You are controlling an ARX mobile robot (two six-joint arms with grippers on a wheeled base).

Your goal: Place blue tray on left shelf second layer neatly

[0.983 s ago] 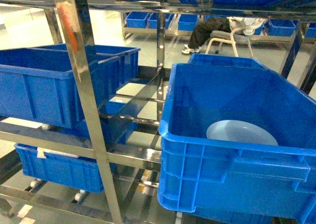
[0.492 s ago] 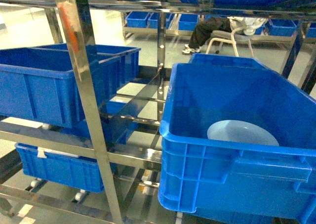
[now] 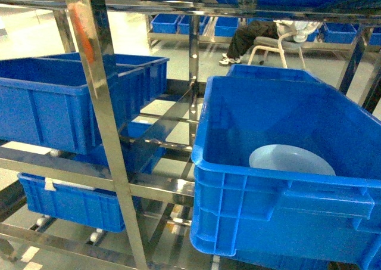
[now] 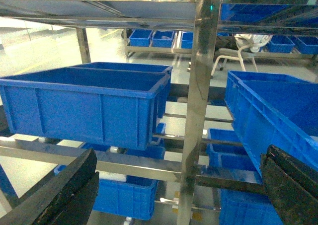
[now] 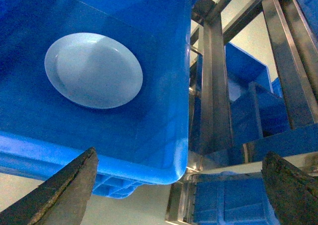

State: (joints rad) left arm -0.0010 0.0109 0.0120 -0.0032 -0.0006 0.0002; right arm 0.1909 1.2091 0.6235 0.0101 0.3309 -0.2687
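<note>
The blue tray [image 3: 292, 161] is a pale round dish lying flat on the floor of a deep dark-blue crate [image 3: 280, 189] at the right of the head view. From the right wrist view the blue tray [image 5: 93, 70] shows inside that crate [image 5: 164, 130], above and left of my open, empty right gripper [image 5: 180, 185]. The left shelf [image 3: 95, 103] is a shiny steel rack with an orange mark on its front post. My left gripper [image 4: 179, 178] stands open and empty, facing a post of the left shelf [image 4: 198, 111]. Neither gripper shows in the head view.
A dark-blue crate [image 3: 53, 109] sits on a left shelf tier, also in the left wrist view [image 4: 84, 111]. Another crate [image 3: 71, 201] rests a tier lower. Steel rails [image 3: 161, 189] run between the posts. A seated person [image 3: 262, 34] and more crates are far behind.
</note>
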